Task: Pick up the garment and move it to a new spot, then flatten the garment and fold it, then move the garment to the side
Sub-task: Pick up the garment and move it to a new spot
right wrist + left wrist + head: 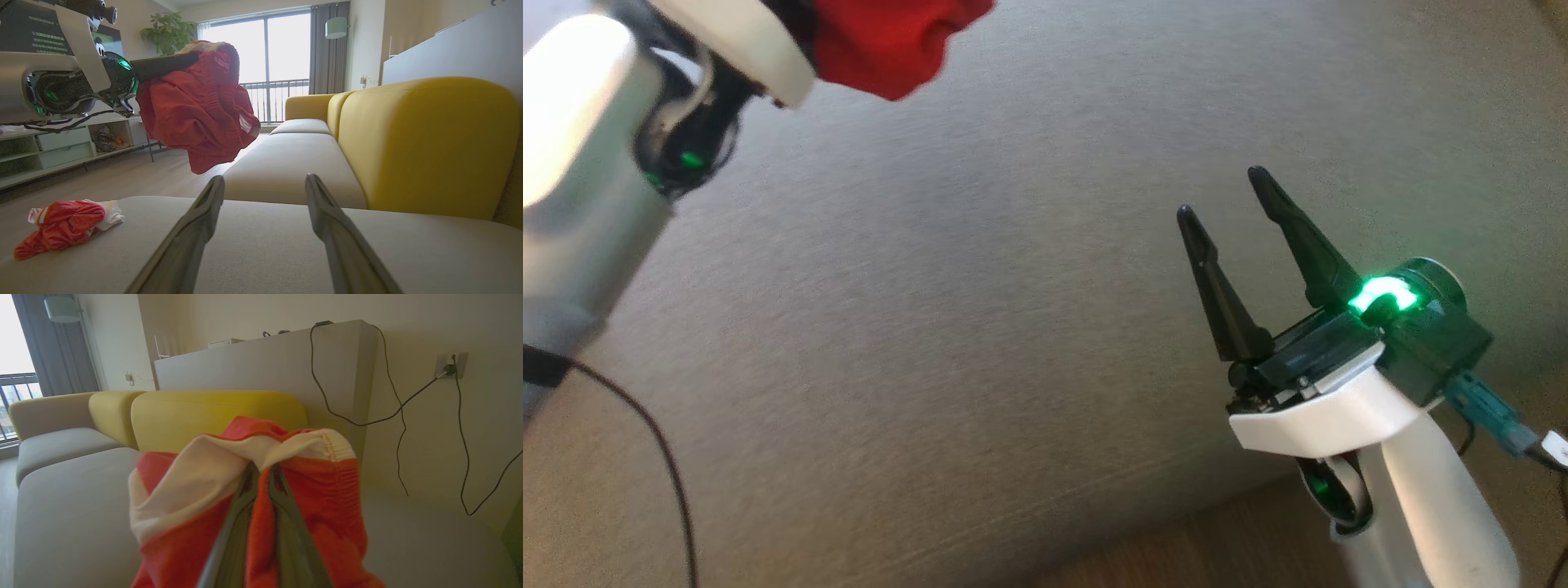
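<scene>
Sofa seat (1013, 343) spreads wide; left gripper (261, 467) clamps garment (327, 494).

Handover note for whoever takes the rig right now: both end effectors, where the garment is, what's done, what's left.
Left end effector: shut on the red garment at a white-lined edge, holding it in the air, clear of the grey sofa seat.
Right end effector: open, empty, low over the seat.
A second red garment lies crumpled on the seat.
Done: pick-up.
Left: set it down at a new spot, flatten, fold, move aside.
</scene>
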You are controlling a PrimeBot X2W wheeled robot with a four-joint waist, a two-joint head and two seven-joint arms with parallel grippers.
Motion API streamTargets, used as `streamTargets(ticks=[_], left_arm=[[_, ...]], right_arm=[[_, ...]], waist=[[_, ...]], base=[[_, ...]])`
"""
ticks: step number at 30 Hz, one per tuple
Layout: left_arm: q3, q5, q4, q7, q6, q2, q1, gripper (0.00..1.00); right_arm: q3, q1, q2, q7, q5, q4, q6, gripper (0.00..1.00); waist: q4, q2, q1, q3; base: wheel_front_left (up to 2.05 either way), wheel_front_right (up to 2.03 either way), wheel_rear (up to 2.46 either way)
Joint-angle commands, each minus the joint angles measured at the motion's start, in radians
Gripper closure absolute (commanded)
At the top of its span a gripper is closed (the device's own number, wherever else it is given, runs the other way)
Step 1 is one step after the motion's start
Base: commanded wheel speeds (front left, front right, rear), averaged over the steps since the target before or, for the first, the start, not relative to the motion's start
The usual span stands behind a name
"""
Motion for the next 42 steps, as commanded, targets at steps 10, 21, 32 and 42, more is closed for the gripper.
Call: streamTargets(ticks=[10,21,32,42], left_arm=[[0.047,-0.045,-0.062,-0.012,0.001,-0.034,0.034,1.00],[0.329,0.035,0.138,-0.012,0.001,-0.124,0.385,1.00],[0.610,0.274,0.148,-0.012,0.002,-0.258,0.564,0.00],[0.861,0.540,-0.095,-0.012,0.087,-0.391,0.863,0.00]], right_arm=[[0.006,-0.011,0.014,-0.006,0.037,-0.083,0.000,0.00],[0.004,-0.031,0.014,-0.006,-0.002,-0.082,0.000,0.00],[0.036,-0.016,0.014,-0.006,-0.054,-0.034,0.000,0.00],[0.013,0.076,0.014,-0.006,-0.086,0.059,0.000,0.00]], waist=[[-0.196,0.0000,0.0000,0.066],[-0.139,0.0000,0.0000,0.131],[0.007,0.0000,0.0000,0.033],[0.186,0.0000,0.0000,-0.135]], base=[[0.00,0.00,0.00],[0.00,0.00,0.00],[0.00,0.00,0.00],[0.00,0.00,0.00]])
